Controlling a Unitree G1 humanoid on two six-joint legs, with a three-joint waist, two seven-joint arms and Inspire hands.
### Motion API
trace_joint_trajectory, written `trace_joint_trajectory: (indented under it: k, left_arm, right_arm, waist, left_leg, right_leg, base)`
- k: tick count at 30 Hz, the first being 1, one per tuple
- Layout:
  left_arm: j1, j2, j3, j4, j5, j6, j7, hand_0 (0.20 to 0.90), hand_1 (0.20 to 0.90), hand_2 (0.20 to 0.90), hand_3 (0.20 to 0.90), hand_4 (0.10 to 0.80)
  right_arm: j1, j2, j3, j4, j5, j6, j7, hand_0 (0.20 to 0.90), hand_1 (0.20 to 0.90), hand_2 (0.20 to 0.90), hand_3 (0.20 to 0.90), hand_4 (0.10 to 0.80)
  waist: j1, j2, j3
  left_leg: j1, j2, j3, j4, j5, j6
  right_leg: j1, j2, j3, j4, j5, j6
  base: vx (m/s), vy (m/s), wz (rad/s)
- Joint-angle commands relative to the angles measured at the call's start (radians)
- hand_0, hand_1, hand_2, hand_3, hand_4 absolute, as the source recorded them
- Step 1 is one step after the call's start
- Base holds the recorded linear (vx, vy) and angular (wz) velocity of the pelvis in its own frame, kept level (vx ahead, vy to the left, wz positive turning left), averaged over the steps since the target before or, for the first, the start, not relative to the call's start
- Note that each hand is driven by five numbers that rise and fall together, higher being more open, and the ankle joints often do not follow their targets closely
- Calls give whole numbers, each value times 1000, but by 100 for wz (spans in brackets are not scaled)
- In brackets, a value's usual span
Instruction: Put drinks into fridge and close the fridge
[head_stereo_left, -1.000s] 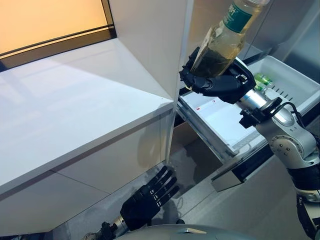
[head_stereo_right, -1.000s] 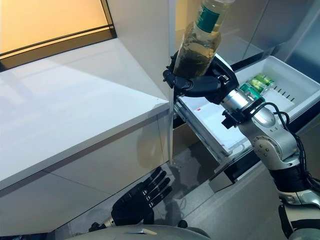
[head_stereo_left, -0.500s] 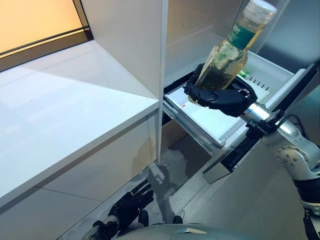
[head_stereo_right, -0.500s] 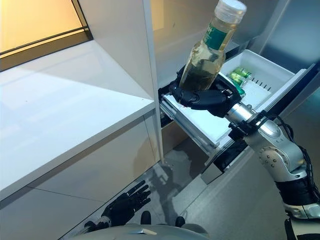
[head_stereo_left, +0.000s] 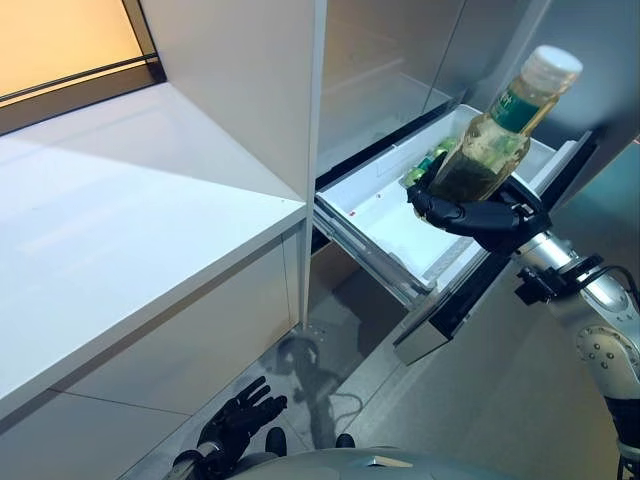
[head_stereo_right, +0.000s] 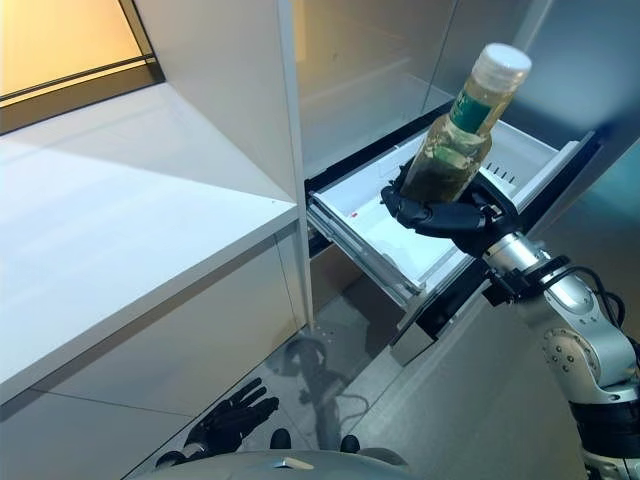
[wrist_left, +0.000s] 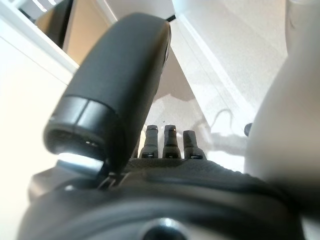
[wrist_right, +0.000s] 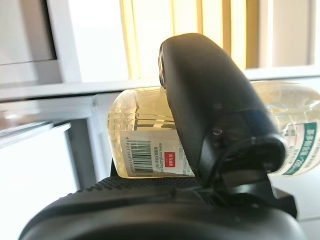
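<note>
Right hand: my dark right hand (head_stereo_left: 478, 212) was clamped round the lower body of one clear plastic bottle of yellow-green drink with a pale cap and a green-and-white label (head_stereo_left: 497, 135); the thumb lay across its side in the right wrist view.
Right arm pose: the silver-grey forearm reached up from the lower right, wrist bent, so that I held the bottle tilted, cap up and leaning away from me.
Bottle's place: in my grip, above the pulled-out white plastic fridge drawer (head_stereo_left: 375, 218), clear of the drawer's floor.
Left hand: my dark left hand (head_stereo_left: 234, 423) hung low by the grey floor (head_stereo_left: 500, 400), below the white counter (head_stereo_left: 130, 220); its fingers were straight and spread, and it held nothing.
Drawer: one, open, standing out from the fridge body beside the white upright cabinet panel (head_stereo_left: 250, 80).
Inside the drawer: small green-labelled drinks (head_stereo_left: 425, 165) lay at its far end, partly hidden behind my hand; I could not tell how many.
Bottles held: one.
Hands seen: two.
</note>
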Motion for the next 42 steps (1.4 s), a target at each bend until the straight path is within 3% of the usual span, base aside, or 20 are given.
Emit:
trace_joint_trajectory:
  k: [1,5,8,12,17,27,34,38,42]
  left_arm:
    - [17,6,-19,94,54,-40,13,900,900,900,900,800]
    - [3,13,-28,39,55,7,52,900,900,900,900,800]
    - [-6,26,-36,15,47,37,64,900,900,900,900,800]
    - [-13,41,-51,-6,50,69,89,900,900,900,900,800]
    - [-6,52,-58,-19,61,86,124,900,900,900,900,800]
    - [30,96,-38,-45,120,88,211,900,900,900,900,800]
    - [14,174,-29,-106,139,94,256,900,900,900,900,800]
    - [-2,201,-36,-138,117,94,257,900,900,900,900,800]
    - [-19,227,-74,-277,52,210,318,900,900,900,900,800]
  right_arm:
    - [-118,-2,-206,-32,-87,-192,-63,300,300,300,200,100]
    - [-162,-59,-185,29,-192,-212,-93,300,300,300,200,100]
    - [-225,-116,-153,58,-204,-172,-86,300,300,300,200,100]
    - [-375,-218,-50,189,-295,-126,-69,300,300,300,200,100]
    - [-529,-275,88,351,-378,-115,-27,300,300,300,200,100]
    - [-769,-277,286,600,-431,-72,22,300,300,300,200,100]
    - [-849,-270,397,764,-415,13,-22,300,300,300,200,100]
    - [-881,-269,446,856,-402,51,-43,300,300,300,200,100]
    - [-931,-265,501,935,-419,134,-39,300,300,300,200,100]
  waist:
    - [34,-18,-64]
    - [40,-21,-59]
    - [47,-22,-60]
    - [74,-30,-59]
    - [105,-49,-54]
    - [166,-85,-23]
    - [214,-118,52]
    - [232,-119,104]
    - [237,-100,129]
  left_leg:
    - [21,-36,39,3,-100,22]
    - [22,-37,36,3,-102,21]
    - [22,-37,34,3,-101,21]
    - [23,-38,33,3,-97,19]
    - [23,-34,30,3,-95,21]
    - [17,-28,15,10,-93,25]
    - [-47,-16,-10,26,-81,32]
    - [-89,-14,-28,37,-71,33]
    - [-110,-19,-41,43,-63,32]
  right_leg:
    - [-67,-1,45,26,66,75]
    - [-63,0,44,21,68,75]
    - [-61,0,42,20,69,76]
    - [-56,-2,29,19,67,74]
    - [-49,0,19,18,66,73]
    - [-43,15,17,11,70,70]
    - [-91,35,27,13,91,65]
    - [-122,41,23,17,100,59]
    - [-138,42,23,19,101,52]
  base:
    - [0,0,0]
    - [8,2,0]
    - [35,7,0]
    - [52,3,-2]
    - [77,-33,0]
    - [107,-60,1]
    - [-3,-137,1]
    - [-72,-83,1]
    - [13,15,9]
